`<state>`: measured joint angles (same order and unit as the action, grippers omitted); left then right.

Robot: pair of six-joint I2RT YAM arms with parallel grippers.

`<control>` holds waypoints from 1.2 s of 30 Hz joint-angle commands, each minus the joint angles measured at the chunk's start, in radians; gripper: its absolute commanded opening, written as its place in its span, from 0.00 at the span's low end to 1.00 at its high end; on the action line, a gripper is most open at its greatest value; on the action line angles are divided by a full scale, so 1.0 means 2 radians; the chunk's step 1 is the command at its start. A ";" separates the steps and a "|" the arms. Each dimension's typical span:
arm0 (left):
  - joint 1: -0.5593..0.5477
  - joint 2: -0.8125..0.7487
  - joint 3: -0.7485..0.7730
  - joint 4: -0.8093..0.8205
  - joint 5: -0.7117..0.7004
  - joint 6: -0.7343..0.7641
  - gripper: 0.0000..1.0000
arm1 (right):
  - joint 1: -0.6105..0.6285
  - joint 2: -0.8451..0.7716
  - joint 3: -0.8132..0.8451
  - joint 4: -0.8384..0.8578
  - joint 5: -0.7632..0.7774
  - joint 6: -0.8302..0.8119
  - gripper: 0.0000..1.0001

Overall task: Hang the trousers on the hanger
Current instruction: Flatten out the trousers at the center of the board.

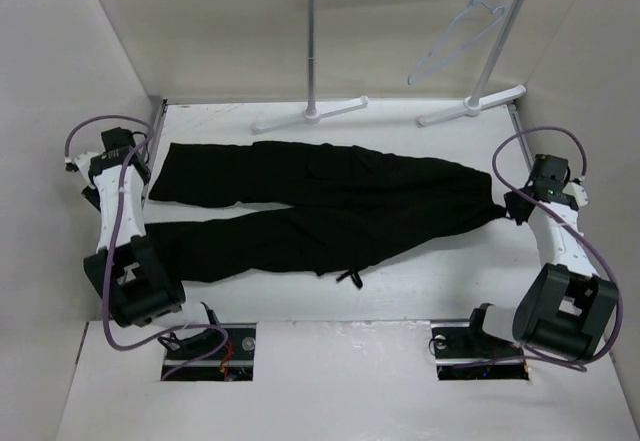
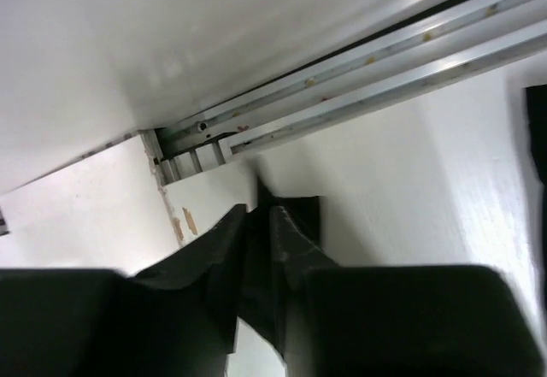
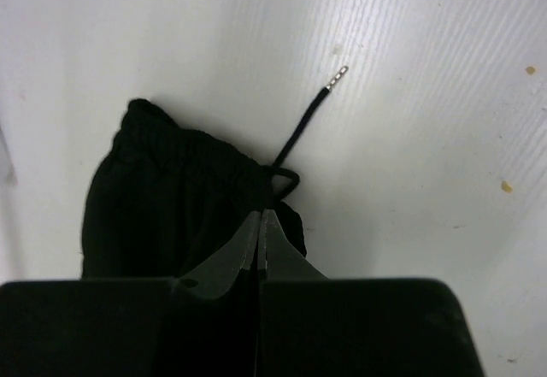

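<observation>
1. The left claw (image 2: 259, 215) has its fingers slightly apart in the desk's (image 1: 420, 281) far left corner, beside the aluminium rails (image 2: 385, 61) and just clear of the leg cuffs. I cannot tell whether it pinches anything. If it holds nothing, a lift would probably leave the legs dragging.
2. The trousers (image 1: 320, 206) are black and lie flat across the desk. The legs splay leftward in a narrow V and the waist is at the right. Cloth this limp would likely sag and slide off a thin wire.
3. The hanger (image 1: 455, 50), thin pale wire, hangs tilted from the rack (image 1: 505, 41) at the back right, well apart from the trousers. A nudge could swing or unhook it.
4. The right claw (image 3: 261, 215) is clamped on the waistband's edge beside the drawstring (image 3: 308, 125). So small a bite may slip out.
</observation>
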<state>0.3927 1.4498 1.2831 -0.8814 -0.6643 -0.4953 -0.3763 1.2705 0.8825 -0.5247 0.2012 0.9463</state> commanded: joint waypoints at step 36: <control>-0.151 0.408 0.368 0.153 0.187 -0.024 0.62 | 0.047 0.274 0.214 0.057 -0.062 -0.189 0.54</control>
<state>0.0795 2.2520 1.9778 -0.6010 -0.3027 -0.5335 -0.2817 1.8072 1.2331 -0.4217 0.0738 0.5983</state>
